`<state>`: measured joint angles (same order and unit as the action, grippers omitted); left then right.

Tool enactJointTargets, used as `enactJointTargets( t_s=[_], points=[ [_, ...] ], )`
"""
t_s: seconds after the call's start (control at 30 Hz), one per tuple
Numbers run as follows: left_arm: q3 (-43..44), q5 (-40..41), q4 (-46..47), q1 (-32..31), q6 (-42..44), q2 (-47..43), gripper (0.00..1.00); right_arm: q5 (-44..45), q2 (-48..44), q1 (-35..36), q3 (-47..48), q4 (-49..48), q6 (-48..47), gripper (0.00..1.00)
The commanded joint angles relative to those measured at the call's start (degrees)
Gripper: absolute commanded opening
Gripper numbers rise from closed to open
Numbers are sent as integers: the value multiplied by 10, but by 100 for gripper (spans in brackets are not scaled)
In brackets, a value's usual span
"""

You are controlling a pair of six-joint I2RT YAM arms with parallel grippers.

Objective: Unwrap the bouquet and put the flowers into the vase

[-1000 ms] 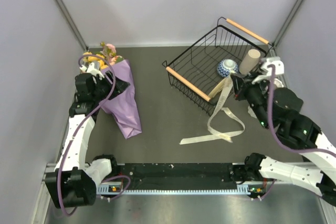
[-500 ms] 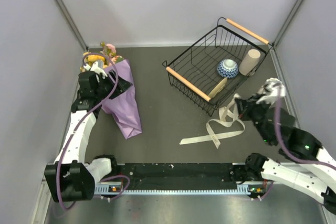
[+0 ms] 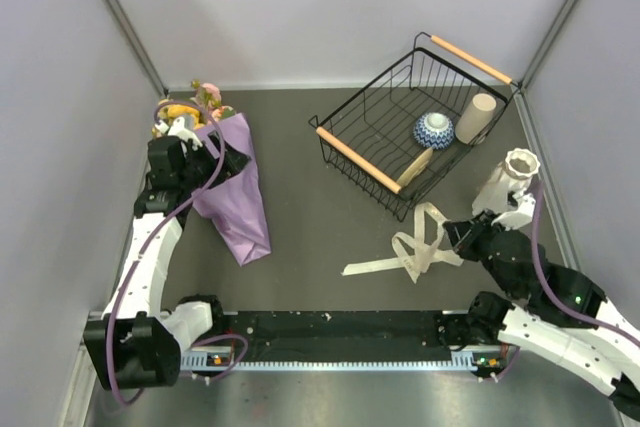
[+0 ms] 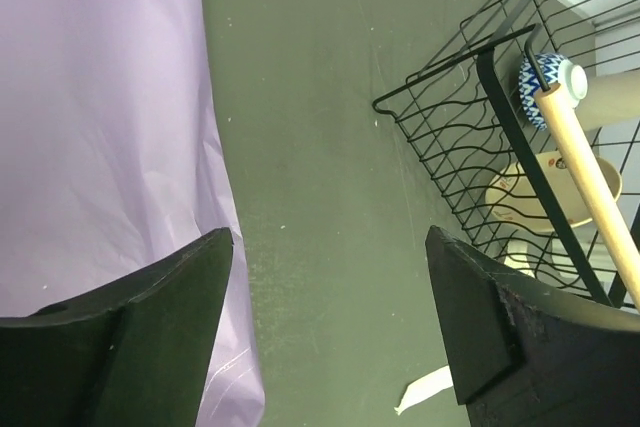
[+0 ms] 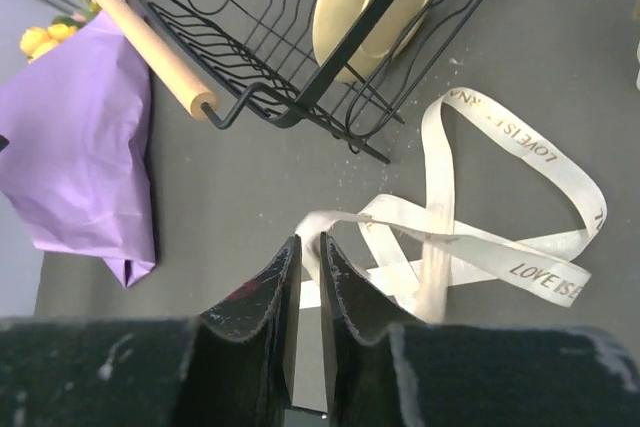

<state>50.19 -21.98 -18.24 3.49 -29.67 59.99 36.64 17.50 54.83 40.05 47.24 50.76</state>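
Bouquet (image 3: pixel 240 202) in lilac-pink paper lies wrapped left of the black wire basket (image 3: pixel 358 159), left gripper (image 4: pixel 330 247) spread wide beside it, probably to peel paper; right gripper (image 5: pixel 305 243) sits nearly closed at the cream ribbon (image 5: pixel 500 262), grip unclear.

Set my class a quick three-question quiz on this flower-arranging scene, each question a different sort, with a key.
1. What colour paper wraps the bouquet?
2. Relative to the basket, the vase stands: A inside it; B on the table, right of it; C on top of it.
3. True or false: the ribbon lies partly on the table, off the bouquet.
Key: 1 lilac; 2 B; 3 true.
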Motion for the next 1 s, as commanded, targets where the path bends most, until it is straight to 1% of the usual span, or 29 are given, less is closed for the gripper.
enactJointTargets(
  t_s=[0.0, 0.03, 0.07, 0.1, 0.13, 0.17, 0.23, 0.27, 0.37, 0.4, 0.47, 0.53, 0.6, 0.63, 0.67, 0.7, 0.77, 0.87, 0.9, 0.97],
  points=[
    [-4, 24, 8, 7, 1, -13, 84, 6, 33, -3, -8, 8, 40, 14],
    [-6, 24, 4, 12, -4, -14, 85, 2, 49, -3, -2, 9, 29, 14],
    [-8, 15, 0, 17, -7, -14, 86, -3, 81, -3, 9, 9, 20, 17],
    [-11, 12, -5, 28, -10, -15, 89, -14, 95, -3, 13, 9, 11, 27],
    [-12, 11, -18, 34, -10, -18, 95, -20, 106, -3, 19, 13, -12, 31],
    [-14, 11, -22, 40, -14, -27, 96, -34, 125, -3, 32, 17, -19, 40],
    [-30, 5, -24, 60, -17, -43, 96, -50, 129, -3, 37, 18, -35, 46],
    [-41, 4, -24, 73, -18, -61, 97, -55, 126, -3, 37, 18, -36, 52],
    [-46, 16, -42, 80, -8, -80, 98, -53, 121, -3, 40, 4, -58, 53],
    [-47, 25, -47, 81, -7, -80, 99, -54, 130, -4, 44, -6, -92, 55],
    [-54, 27, -59, 81, -5, -75, 99, -62, 150, -4, 75, -29, -127, 55],
    [-62, 28, -64, 81, -6, -73, 99, -83, 188, -3, 97, -53, -189, 58],
    [-78, 32, -68, 82, -11, -77, 99, -143, 233, -3, 128, -89, -253, 59],
    [-83, 44, -70, 82, -19, -80, 99, -163, 247, -3, 145, -97, -268, 59],
    [-91, 47, -71, 81, -21, -85, 99, -214, 260, -3, 151, -117, -283, 60],
    [-96, 48, -58, 81, -23, -87, 99, -244, 277, -3, 156, -130, -313, 61],
    [-105, 44, -48, 82, -36, -83, 99, -319, 318, -2, 166, -153, -328, 63],
    [-89, 33, -78, 82, -36, -80, 99, -365, 363, 0, 182, -183, -337, 65],
    [-88, 39, -85, 82, -32, -87, 99, -364, 369, 3, 184, -195, -335, 65],
    [-84, 84, -109, 81, -8, -122, 99, -381, 380, 8, 179, -209, -335, 67]
  ],
)
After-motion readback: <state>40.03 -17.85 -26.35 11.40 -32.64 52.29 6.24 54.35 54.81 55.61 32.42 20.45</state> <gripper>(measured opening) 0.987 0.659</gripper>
